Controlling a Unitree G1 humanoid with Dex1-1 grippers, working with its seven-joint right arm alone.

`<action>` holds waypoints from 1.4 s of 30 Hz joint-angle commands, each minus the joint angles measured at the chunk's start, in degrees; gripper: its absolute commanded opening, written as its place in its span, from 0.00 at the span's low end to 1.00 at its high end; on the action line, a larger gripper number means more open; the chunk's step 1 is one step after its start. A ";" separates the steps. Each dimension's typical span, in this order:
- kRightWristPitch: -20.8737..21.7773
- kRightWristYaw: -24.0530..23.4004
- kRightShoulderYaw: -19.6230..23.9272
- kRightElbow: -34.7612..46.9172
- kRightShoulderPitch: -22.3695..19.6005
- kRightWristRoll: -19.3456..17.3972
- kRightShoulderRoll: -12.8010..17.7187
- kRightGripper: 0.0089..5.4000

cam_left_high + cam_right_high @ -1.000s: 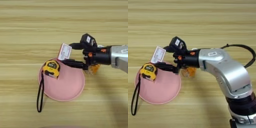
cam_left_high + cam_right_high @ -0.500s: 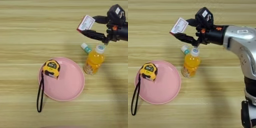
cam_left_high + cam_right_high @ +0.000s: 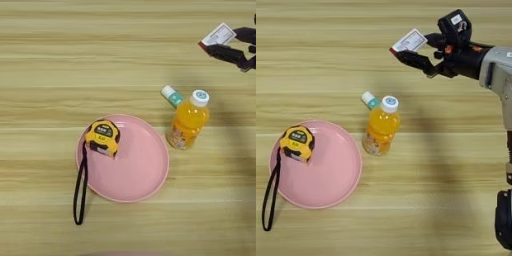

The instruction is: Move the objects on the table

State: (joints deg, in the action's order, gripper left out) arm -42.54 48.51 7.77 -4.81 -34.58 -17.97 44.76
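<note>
- Currently the right gripper [image 3: 417,49] is up over the far right part of the bench [image 3: 316,65], black fingers [image 3: 415,60] closed on the flat white-and-pink box [image 3: 410,40], pinching it between upper and lower finger.
- Box is tilted, one end sticking out toward the robot's left past the fingertips; it looks lifted clear of the bench, though height is hard to judge from above.
- Silver forearm [image 3: 497,67] comes in from the right edge, seen only in the right eye view; the left eye view catches just the fingers and box at its right border.
- Small orange-juice bottle [image 3: 381,126] with white cap [image 3: 389,104] stands upright near mid-bench, well apart from the gripper, on the near side of it.
- White-and-teal tube [image 3: 369,99] lies just behind the bottle on its left, mostly hidden, only the capped end showing; contact with the bottle can't be told.
- Round pink plate [image 3: 331,175] sits left of the bottle, close beside it with a small gap.
- Yellow-black tape measure [image 3: 297,143] rests on the plate's far left part.
- Its black strap [image 3: 271,192] trails over the plate's left rim and loops down onto the bench toward the near edge.
</note>
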 commanded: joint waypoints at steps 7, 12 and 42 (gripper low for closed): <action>10.50 -0.92 -2.59 -13.64 -6.74 6.54 0.76 0.74; 13.26 -1.86 -4.25 -18.85 -7.69 9.58 -0.60 0.74; 25.54 -2.29 -8.09 -46.92 -9.98 18.32 -7.47 0.74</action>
State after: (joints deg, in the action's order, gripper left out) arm -19.46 47.30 -0.79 -52.19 -39.61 -0.07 35.33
